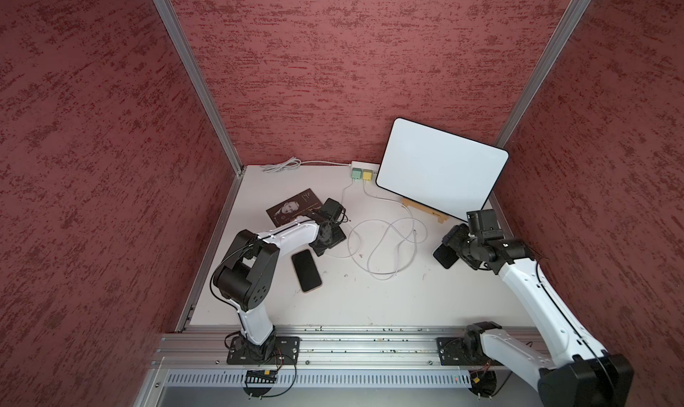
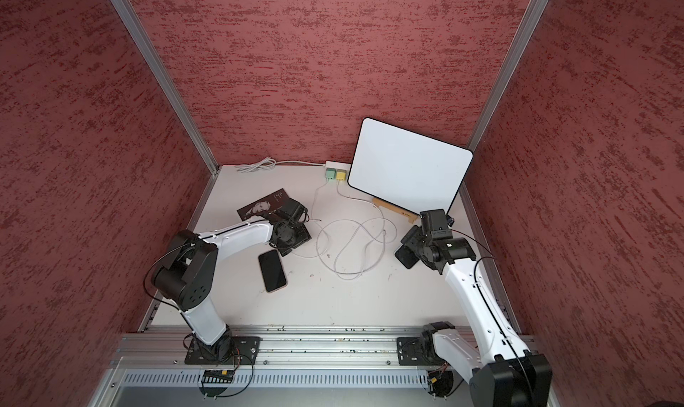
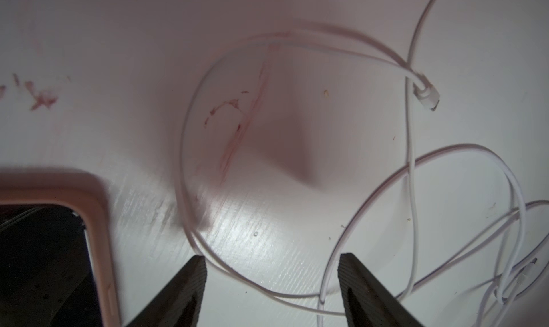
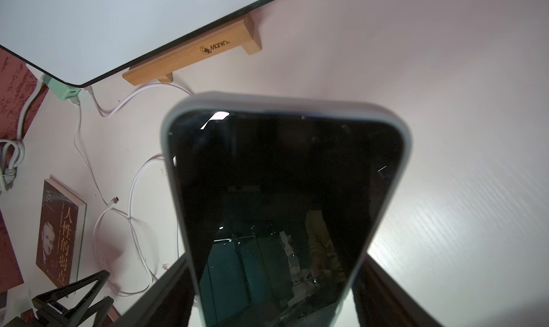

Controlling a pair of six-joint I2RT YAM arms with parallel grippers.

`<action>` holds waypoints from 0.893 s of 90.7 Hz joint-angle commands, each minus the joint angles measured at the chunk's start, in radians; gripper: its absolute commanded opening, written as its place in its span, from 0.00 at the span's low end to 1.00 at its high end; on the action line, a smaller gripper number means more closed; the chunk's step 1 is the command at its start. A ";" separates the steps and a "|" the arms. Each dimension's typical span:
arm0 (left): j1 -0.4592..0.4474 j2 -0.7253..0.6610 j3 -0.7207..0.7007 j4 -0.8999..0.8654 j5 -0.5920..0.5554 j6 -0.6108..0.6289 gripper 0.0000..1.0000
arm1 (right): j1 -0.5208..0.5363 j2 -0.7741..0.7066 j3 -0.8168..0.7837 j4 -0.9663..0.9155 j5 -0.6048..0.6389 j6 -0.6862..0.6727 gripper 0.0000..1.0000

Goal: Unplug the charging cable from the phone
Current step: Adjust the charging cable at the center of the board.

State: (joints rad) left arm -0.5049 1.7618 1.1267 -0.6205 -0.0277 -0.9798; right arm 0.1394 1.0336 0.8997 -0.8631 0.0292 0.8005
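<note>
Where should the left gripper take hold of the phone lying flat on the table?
Probably across its two long edges, near mid-length, coming straight down from above. The phone lies flat, screen up, so only its narrow width offers opposed sides to pinch. That stretch also looks clear of the cable looping past its corner. The left gripper is open nearby.

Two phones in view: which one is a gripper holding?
The grey-cased phone, clamped between the jaws of the right gripper. The pink-cased phone lies flat on the table, with nothing gripping it.
</note>
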 commanded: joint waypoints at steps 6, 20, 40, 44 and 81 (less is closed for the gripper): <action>0.006 0.012 0.004 -0.042 -0.029 -0.032 0.76 | 0.009 -0.006 -0.003 0.053 0.000 0.010 0.23; 0.008 0.019 0.004 -0.061 -0.039 -0.046 0.75 | 0.009 -0.005 -0.007 0.054 0.001 0.017 0.23; 0.013 0.035 -0.003 -0.060 -0.037 -0.052 0.73 | 0.008 -0.006 -0.006 0.057 0.001 0.023 0.24; 0.013 0.041 -0.003 -0.055 -0.035 -0.052 0.72 | 0.008 -0.006 -0.006 0.057 0.001 0.024 0.24; 0.039 0.095 0.012 -0.027 0.010 -0.040 0.31 | 0.009 -0.018 -0.005 0.043 0.026 0.038 0.25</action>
State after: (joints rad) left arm -0.4778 1.8214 1.1351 -0.6640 -0.0349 -1.0248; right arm 0.1406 1.0344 0.8879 -0.8562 0.0303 0.8238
